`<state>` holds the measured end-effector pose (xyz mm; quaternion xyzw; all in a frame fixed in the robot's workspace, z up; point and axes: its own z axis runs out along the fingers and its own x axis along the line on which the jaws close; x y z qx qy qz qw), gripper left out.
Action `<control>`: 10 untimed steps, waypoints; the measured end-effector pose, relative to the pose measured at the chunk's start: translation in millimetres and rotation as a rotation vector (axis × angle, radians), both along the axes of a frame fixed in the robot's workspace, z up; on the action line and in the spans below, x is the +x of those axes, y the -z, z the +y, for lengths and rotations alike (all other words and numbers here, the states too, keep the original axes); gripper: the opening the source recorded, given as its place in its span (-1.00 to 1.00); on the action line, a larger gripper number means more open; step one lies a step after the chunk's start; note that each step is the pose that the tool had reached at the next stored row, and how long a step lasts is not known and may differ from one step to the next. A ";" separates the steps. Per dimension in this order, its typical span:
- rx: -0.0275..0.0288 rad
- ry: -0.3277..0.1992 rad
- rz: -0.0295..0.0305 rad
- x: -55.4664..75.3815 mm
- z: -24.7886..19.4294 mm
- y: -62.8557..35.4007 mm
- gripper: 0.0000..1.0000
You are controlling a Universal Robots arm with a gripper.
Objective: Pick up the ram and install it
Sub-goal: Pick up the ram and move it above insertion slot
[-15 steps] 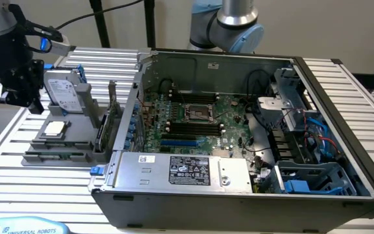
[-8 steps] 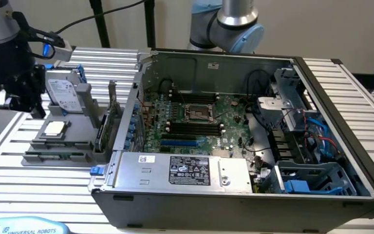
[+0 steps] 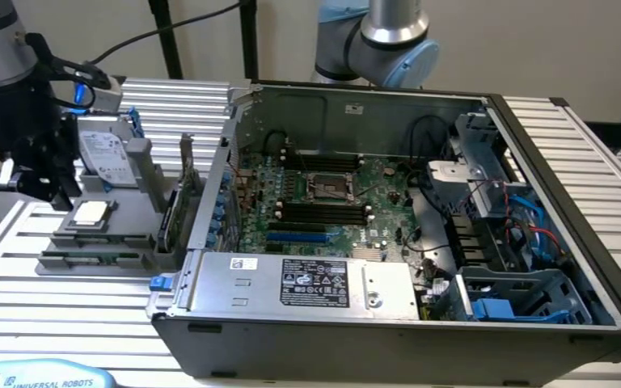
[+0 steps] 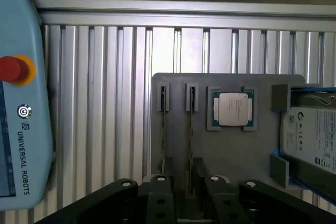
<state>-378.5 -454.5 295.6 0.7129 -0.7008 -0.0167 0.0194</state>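
Ram: long, thin green circuit-board stick (image 4: pixel 190 129), standing on edge in a narrow slot of the flat grey holder block (image 4: pixel 231 156), not lifted yet!
Neighbours: a second stick just like it (image 4: pixel 163 129) sits in the next slot, and a square silver processor chip (image 4: pixel 232 109) lies on the ram's other side.
Gripper: my black two-fingered gripper (image 4: pixel 185 174) hangs right over the holder, fingers (image 4: pixel 203 179) parted, gripping nothing.
Key relation: the ram's long axis runs straight out from the gap between my fingers. They're well above it, not closing on it or touching it.
Destination: open grey computer case (image 3: pixel 397 343), well apart, towards the exterior view's right.
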 end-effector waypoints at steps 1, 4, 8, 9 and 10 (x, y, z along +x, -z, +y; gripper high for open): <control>0.0000 -0.003 -0.0001 0.1 -0.4 1.7 -0.40; 0.0000 -0.014 0.0000 0.3 -1.0 7.2 -0.27; 0.0000 -0.029 0.0000 0.3 -1.6 14.3 -0.27; 0.0001 -0.032 -0.0001 0.4 -1.9 16.2 -0.27; 0.0001 -0.035 -0.0001 0.3 -2.2 18.1 -0.27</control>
